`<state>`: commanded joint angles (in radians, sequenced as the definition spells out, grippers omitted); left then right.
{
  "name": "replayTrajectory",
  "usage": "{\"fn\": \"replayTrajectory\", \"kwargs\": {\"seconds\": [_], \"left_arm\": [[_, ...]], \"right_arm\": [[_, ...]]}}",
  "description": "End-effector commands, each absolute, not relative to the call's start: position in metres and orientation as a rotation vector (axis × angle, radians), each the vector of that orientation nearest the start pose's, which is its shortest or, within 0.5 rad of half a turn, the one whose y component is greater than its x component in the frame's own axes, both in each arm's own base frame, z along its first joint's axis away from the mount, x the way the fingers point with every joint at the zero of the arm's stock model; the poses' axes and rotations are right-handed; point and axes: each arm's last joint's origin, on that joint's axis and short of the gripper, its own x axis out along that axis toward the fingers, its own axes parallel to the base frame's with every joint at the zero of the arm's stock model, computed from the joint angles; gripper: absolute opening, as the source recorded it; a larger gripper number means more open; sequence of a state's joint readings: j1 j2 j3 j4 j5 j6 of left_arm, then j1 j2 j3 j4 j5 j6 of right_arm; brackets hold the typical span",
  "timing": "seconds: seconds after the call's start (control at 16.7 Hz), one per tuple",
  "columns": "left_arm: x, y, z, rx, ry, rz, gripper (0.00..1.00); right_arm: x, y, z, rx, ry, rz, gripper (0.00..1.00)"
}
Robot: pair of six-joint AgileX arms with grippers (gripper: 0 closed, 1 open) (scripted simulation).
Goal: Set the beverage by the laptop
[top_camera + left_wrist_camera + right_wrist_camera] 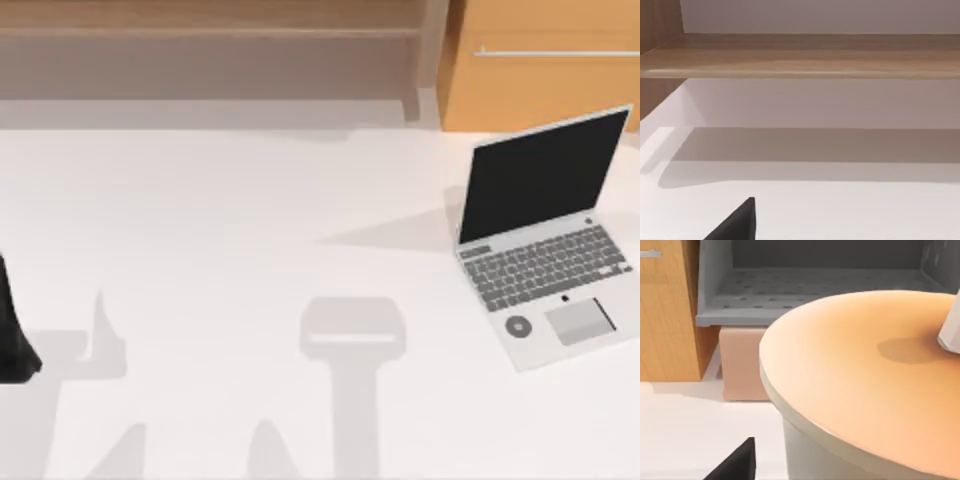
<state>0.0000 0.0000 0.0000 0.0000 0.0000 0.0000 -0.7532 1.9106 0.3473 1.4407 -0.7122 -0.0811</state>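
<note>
Cup close under the right wrist, laptop open at the table's right.

The drink cup [860,390], orange-topped with pale sides and no readable label, sits just ahead of the right gripper, whose opening I cannot tell. The silver-grey laptop [548,240] shows a black screen.

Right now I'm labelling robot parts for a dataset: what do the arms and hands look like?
Little of them is visible. The left arm is a plain black, tapered shape at the table's left edge. Each wrist view shows a matte black, wedge-shaped finger. No cables or markings are visible.

Laptop [548,262] open, rt side of table; cup [865,390] orange-topped.
</note>
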Motion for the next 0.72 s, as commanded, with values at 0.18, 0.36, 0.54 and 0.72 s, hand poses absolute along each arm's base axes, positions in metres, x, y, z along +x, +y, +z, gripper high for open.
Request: {"fn": "replayTrajectory", "kwargs": {"seconds": [0.18, 0.36, 0.54, 0.72], "left_arm": [[0.1057, -0.0012, 0.16, 0.0, 0.0, 0.0, 1.0], [0.1057, -0.0012, 0.16, 0.0, 0.0, 0.0, 1.0], [0.1057, -0.0012, 0.16, 0.0, 0.0, 0.0, 1.0], [0.1057, -0.0012, 0.16, 0.0, 0.0, 0.0, 1.0]], "right_arm": [[0.2147, -0.1651, 0.0906, -0.009, 0.101, -0.017, 1.0], [0.2147, -0.1651, 0.0906, -0.009, 0.101, -0.017, 0.92], [0.2147, -0.1651, 0.0906, -0.009, 0.101, -0.017, 0.7], [0.2147, -0.1651, 0.0906, -0.009, 0.101, -0.017, 0.47]]}}
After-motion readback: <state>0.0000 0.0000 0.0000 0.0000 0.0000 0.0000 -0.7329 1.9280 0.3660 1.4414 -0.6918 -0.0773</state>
